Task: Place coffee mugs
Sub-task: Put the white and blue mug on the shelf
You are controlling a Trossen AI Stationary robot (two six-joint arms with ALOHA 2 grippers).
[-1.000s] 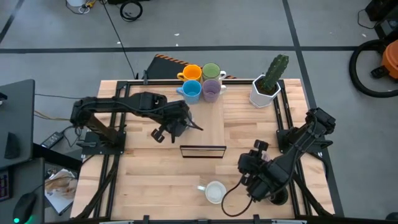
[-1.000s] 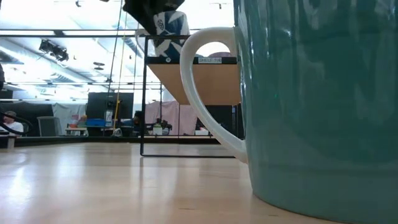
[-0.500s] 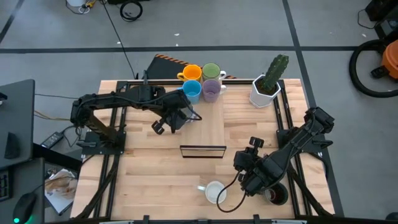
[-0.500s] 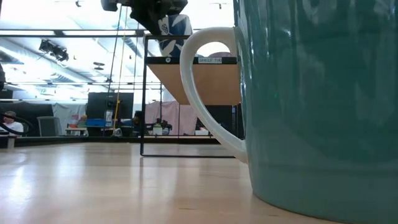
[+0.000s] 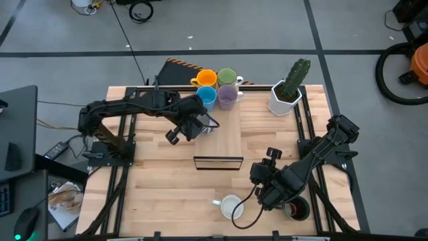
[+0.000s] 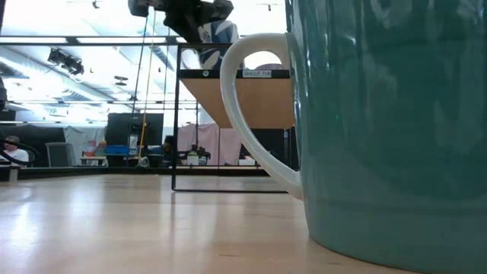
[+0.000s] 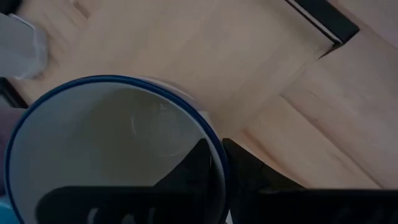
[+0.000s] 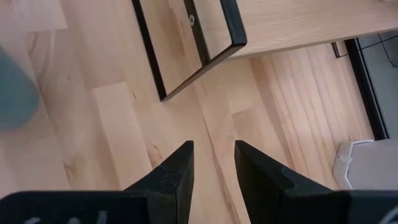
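My left gripper (image 5: 198, 125) hangs over the raised wooden shelf (image 5: 226, 137), shut on a white mug with a blue rim (image 7: 112, 155); the low view shows its blue-and-white wall (image 6: 211, 34) high up. Orange (image 5: 206, 78), green (image 5: 227, 75), blue (image 5: 206, 98) and purple (image 5: 227, 98) mugs stand grouped at the shelf's far end. A teal-walled mug with a white inside (image 5: 231, 207) stands near the table's near edge and fills the low view (image 6: 388, 122). A dark mug (image 5: 298, 209) stands by the right arm. My right gripper (image 5: 257, 177) is open over bare table (image 8: 214, 146). My left gripper pinches the blue-rimmed mug by its wall at the rim (image 7: 219, 146), one finger (image 7: 193, 165) inside the mug and one (image 7: 249, 168) outside. The fingers come from above. The mug is lifted clear above the shelf, its mouth facing up.
A white faceted planter with a cactus (image 5: 286, 92) stands at the table's far right. The shelf's black frame (image 5: 218, 163) stands mid-table, between my right gripper and the far side. Black rails run along the table's left and right edges.
My left gripper has carried the blue-rimmed mug toward the far edge, closer to the group of mugs. My right gripper has moved toward the table's left, away from the dark mug, which now stands uncovered on the table.
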